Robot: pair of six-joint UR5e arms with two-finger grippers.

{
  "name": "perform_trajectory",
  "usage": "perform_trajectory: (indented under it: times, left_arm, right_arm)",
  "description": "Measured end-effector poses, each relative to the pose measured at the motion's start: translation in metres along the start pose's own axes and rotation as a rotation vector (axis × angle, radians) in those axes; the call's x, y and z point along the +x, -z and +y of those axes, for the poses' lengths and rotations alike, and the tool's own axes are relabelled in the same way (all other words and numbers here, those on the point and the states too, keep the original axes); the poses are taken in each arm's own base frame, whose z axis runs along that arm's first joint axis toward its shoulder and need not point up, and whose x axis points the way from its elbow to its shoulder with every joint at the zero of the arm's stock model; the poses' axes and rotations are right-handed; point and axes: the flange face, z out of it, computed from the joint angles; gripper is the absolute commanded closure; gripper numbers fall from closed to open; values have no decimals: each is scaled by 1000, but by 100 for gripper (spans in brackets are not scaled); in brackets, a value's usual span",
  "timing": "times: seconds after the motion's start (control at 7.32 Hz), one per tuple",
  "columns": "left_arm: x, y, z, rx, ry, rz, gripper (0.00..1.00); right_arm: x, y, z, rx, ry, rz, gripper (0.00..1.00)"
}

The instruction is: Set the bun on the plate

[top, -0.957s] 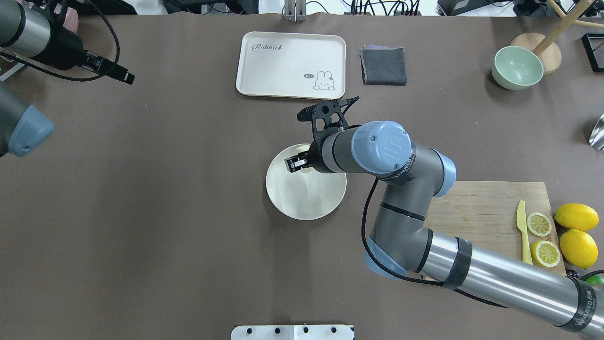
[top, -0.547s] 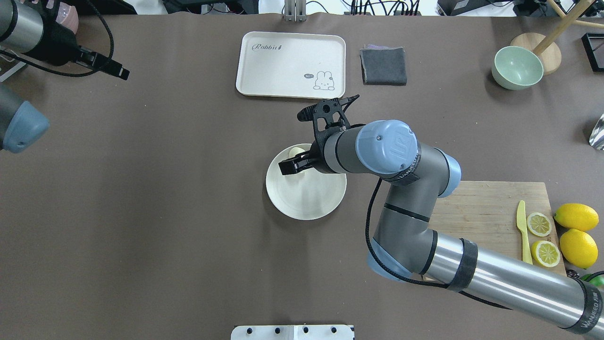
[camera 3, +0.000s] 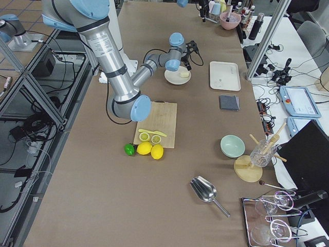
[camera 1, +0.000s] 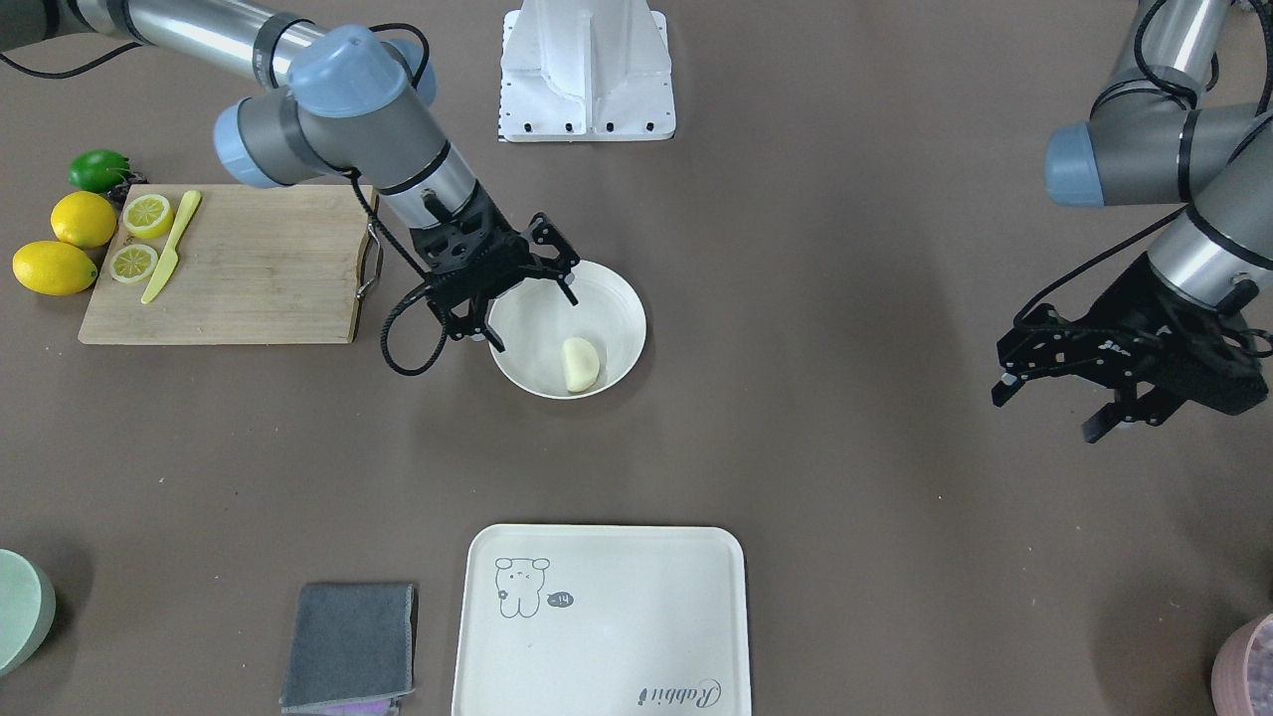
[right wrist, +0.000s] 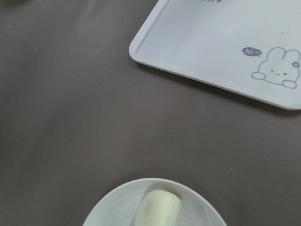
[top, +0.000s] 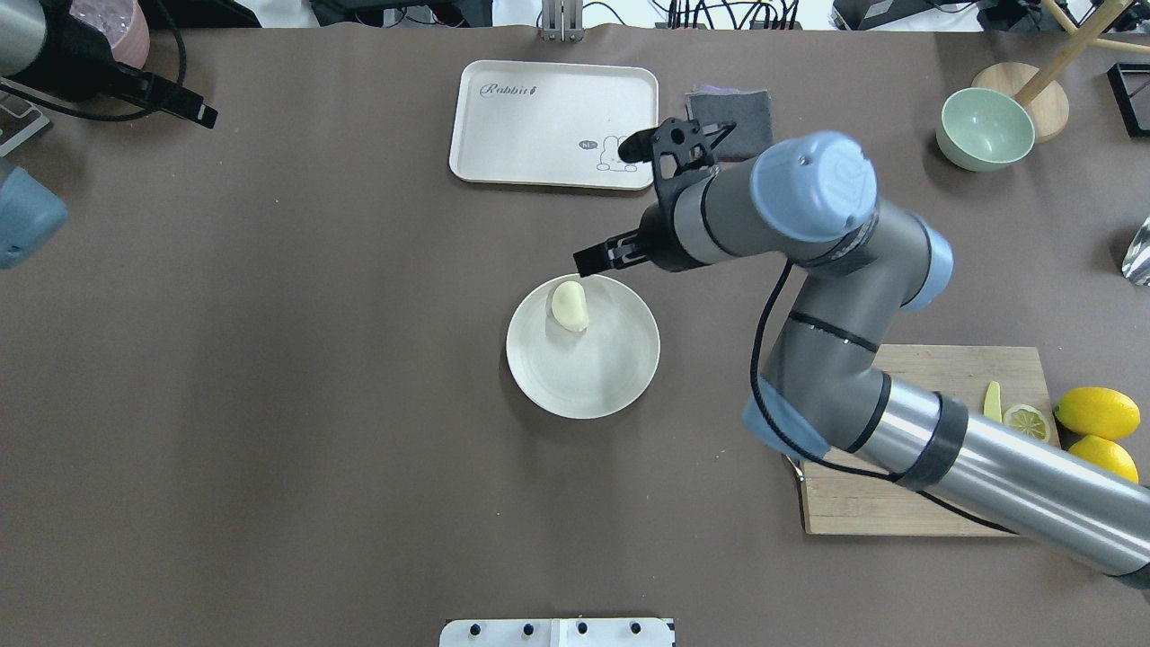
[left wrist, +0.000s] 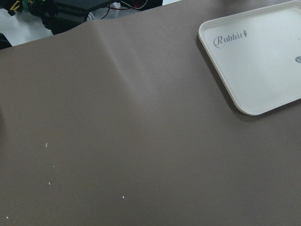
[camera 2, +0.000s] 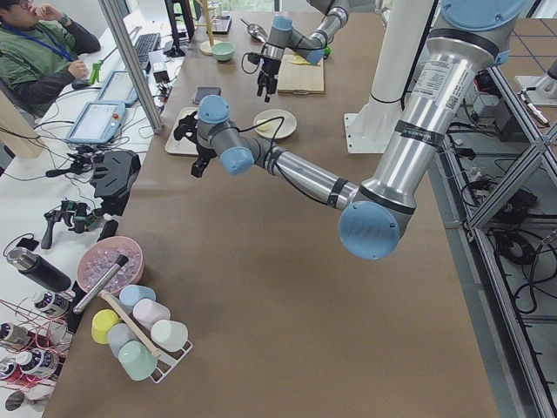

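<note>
The bun (top: 570, 306), a small pale cream lump, lies on the round off-white plate (top: 597, 373), in its far-left part near the rim. The front-facing view shows the bun (camera 1: 581, 363) on the plate (camera 1: 532, 323) too. My right gripper (top: 603, 210) hangs open above the plate's far edge, apart from the bun, with nothing between its fingers. The same gripper (camera 1: 534, 321) shows spread fingers in the front-facing view. The right wrist view has the bun (right wrist: 157, 209) at its bottom edge. My left gripper (camera 1: 1044, 413) hovers open and empty far off at the table's left side.
A cream tray (top: 539, 117) with a rabbit drawing and a grey cloth (top: 750, 121) lie beyond the plate. To the right are a wooden cutting board (top: 907, 386) with lemon halves and a knife, whole lemons (top: 1096, 412), and a green bowl (top: 984, 130).
The right gripper has risen off the plate and drawn back toward the tray, leaving the bun uncovered on the plate. The left gripper has drifted further toward the far left corner.
</note>
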Motion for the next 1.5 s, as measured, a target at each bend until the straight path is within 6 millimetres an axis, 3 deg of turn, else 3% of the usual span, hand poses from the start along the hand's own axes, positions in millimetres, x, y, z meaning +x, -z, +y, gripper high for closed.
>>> perform_trajectory:
  times: [0.41,0.68,0.96,1.09,1.5]
  left_arm:
    - [-112,38,18,0,169,-104,2]
    - [-180,75,26,-45,346,-179,2]
    - [-238,91,38,-79,484,-235,2]
    - [-257,89,46,-99,527,-251,2]
    - [-284,90,61,-133,598,-273,2]
  right_arm:
    - [106,77,-57,-62,-8,39,0]
    - [194,119,-69,-97,-30,143,0]
    - [278,151,-55,-122,-91,244,0]
    - [322,166,-42,-137,-115,286,0]
    - [433,199,-7,-171,-247,381,0]
